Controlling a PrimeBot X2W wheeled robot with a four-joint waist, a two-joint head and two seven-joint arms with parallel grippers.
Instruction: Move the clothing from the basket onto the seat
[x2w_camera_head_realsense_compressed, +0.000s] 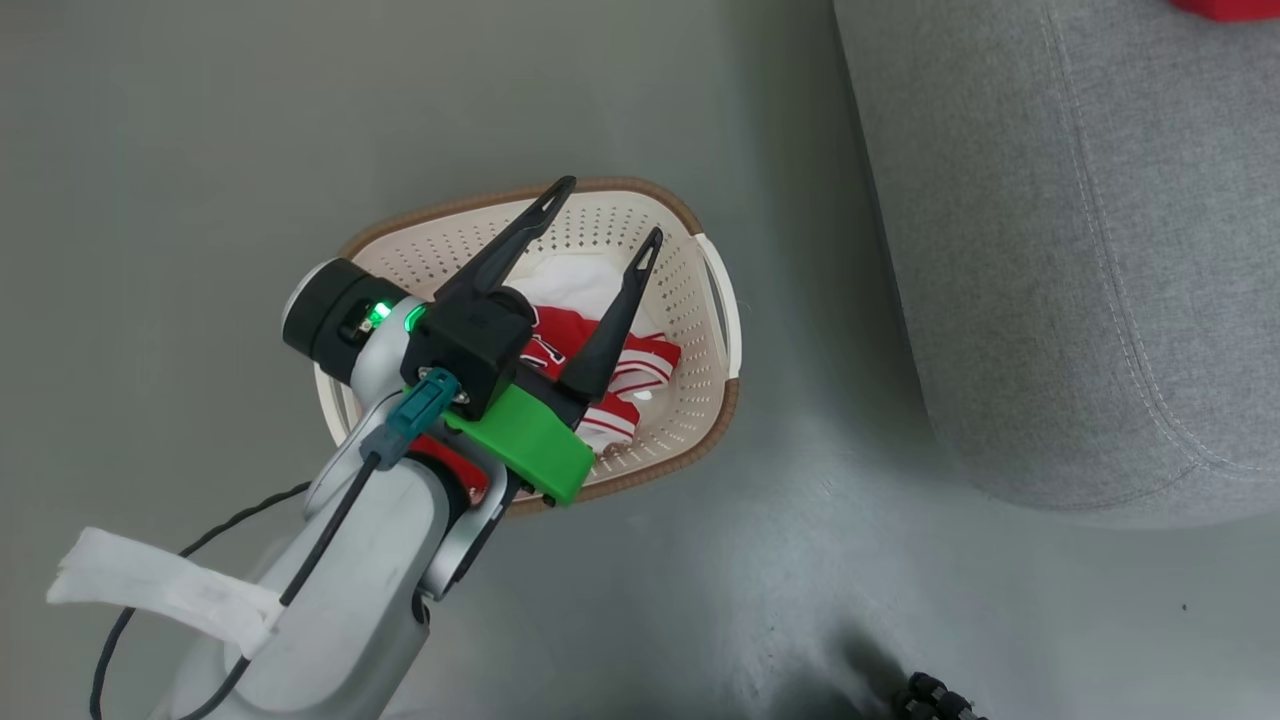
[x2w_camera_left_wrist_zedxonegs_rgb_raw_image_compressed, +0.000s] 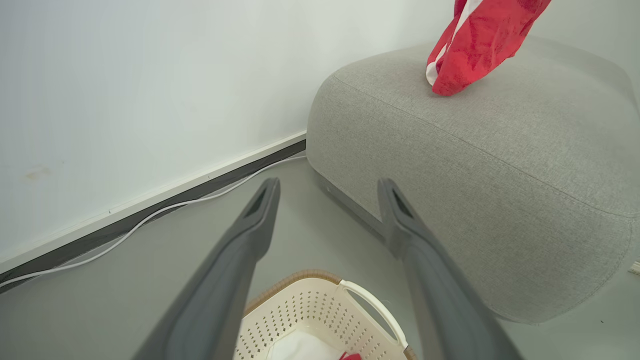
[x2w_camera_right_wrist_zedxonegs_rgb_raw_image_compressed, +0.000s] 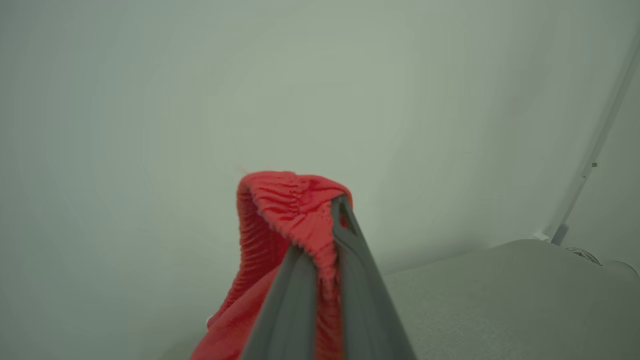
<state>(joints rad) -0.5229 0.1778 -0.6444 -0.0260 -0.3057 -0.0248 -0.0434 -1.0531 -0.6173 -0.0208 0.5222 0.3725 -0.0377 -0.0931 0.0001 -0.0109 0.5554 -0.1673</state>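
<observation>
The basket (x2w_camera_head_realsense_compressed: 690, 300), cream with a brown rim, stands on the grey floor left of the seat (x2w_camera_head_realsense_compressed: 1080, 250). Red clothing with white stripes (x2w_camera_head_realsense_compressed: 640, 365) lies crumpled in it beside a white cloth (x2w_camera_head_realsense_compressed: 575, 275). My left gripper (x2w_camera_head_realsense_compressed: 610, 210) hovers over the basket, open and holding nothing; the left wrist view shows its fingers (x2w_camera_left_wrist_zedxonegs_rgb_raw_image_compressed: 328, 187) spread above the basket (x2w_camera_left_wrist_zedxonegs_rgb_raw_image_compressed: 310, 305). A second red garment (x2w_camera_left_wrist_zedxonegs_rgb_raw_image_compressed: 470, 45) hangs down onto the top of the seat (x2w_camera_left_wrist_zedxonegs_rgb_raw_image_compressed: 500, 165). My right gripper (x2w_camera_right_wrist_zedxonegs_rgb_raw_image_compressed: 325, 225) is shut on that garment's ribbed red hem (x2w_camera_right_wrist_zedxonegs_rgb_raw_image_compressed: 285, 200) above the seat (x2w_camera_right_wrist_zedxonegs_rgb_raw_image_compressed: 500, 300).
A white wall with a dark baseboard and a white cable (x2w_camera_left_wrist_zedxonegs_rgb_raw_image_compressed: 150, 217) runs behind the basket and seat. A dark object (x2w_camera_head_realsense_compressed: 935, 700) sits on the floor at the bottom edge of the head view. Open floor lies left of the basket.
</observation>
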